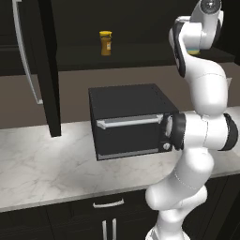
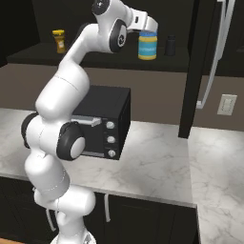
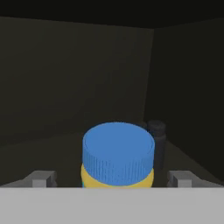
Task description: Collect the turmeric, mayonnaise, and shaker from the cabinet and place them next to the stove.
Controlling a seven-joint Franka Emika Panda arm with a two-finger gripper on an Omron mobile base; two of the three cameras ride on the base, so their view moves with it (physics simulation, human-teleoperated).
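Step in hand: grabbing the mayonnaise point(image 3: 118, 159) off the cabinet shelf point(image 2: 95, 59). My gripper point(image 3: 114, 179) is wide open, jar sitting ahead of my fingertips, lid just ahead, nothing gripped yet. Shaker point(image 3: 156, 139) is just behind-right of the jar, turmeric point(image 2: 59, 41) well off to my left. Next: close on the jar, lift, back out. My arm is stretched up high, hand level, reaching into the shelf.

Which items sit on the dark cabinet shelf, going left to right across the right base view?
Small orange-yellow jar with yellow lid → stout pale yellow jar with blue lid, the open claw just above it → slim dark grey shaker.
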